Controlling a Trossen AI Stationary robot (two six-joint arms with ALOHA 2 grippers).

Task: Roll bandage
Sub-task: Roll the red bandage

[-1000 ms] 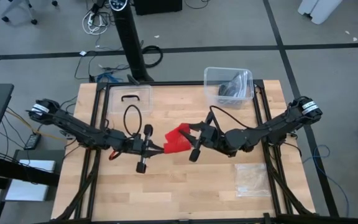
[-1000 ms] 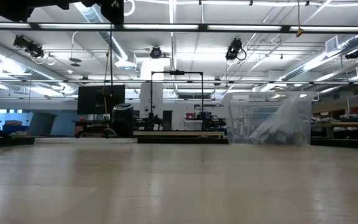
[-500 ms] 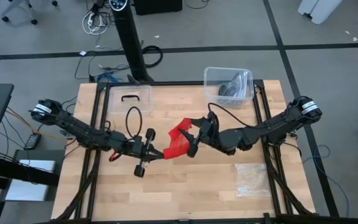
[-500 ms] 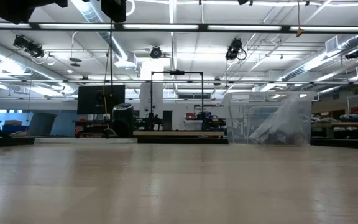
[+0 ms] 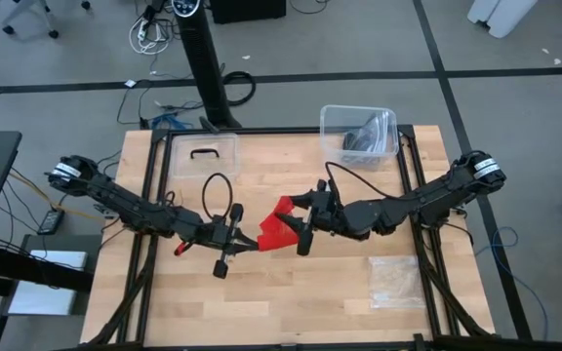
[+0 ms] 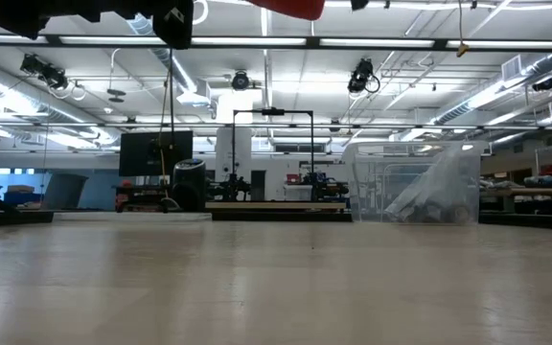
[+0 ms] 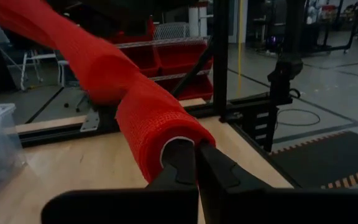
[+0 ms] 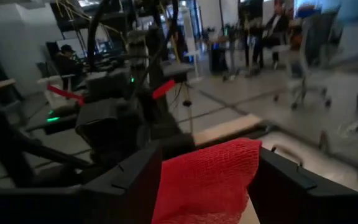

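The bright red bandage (image 5: 276, 226) hangs in the air over the middle of the table, stretched between my two grippers. Its lower edge shows at the top of the low view (image 6: 286, 8). My left gripper (image 5: 252, 239) is shut at the bandage's left end, which is wound into a tube (image 7: 148, 118). My right gripper (image 5: 299, 220) has the bandage's right end (image 8: 207, 177) between its widely spaced fingers. My left gripper has its shut fingers (image 7: 185, 158) inside the open end of the rolled tube (image 7: 157, 149), which wraps around them. The fingers lie level, coming from the table's left, along the roll's axis. The roll is clear of the table. My right gripper holds the flat band across its width: one finger (image 8: 129, 180) at one long edge, the other (image 8: 284, 180) at the other edge. The fingers come level from the table's right. The band (image 8: 229, 162) is clear of the table.
A clear bin (image 5: 359, 135) with dark things stands at the far right. A clear tray (image 5: 203, 154) lies at the far left. A clear plastic bag (image 5: 396, 281) lies near the right front. A black cable (image 5: 211, 185) loops above my left arm.
My right gripper has turned a little while staying near the same spot, and the red band between the grippers has changed shape. My right gripper has come down slightly and opened wider. The bandage's edge has come down into the top of the low view.
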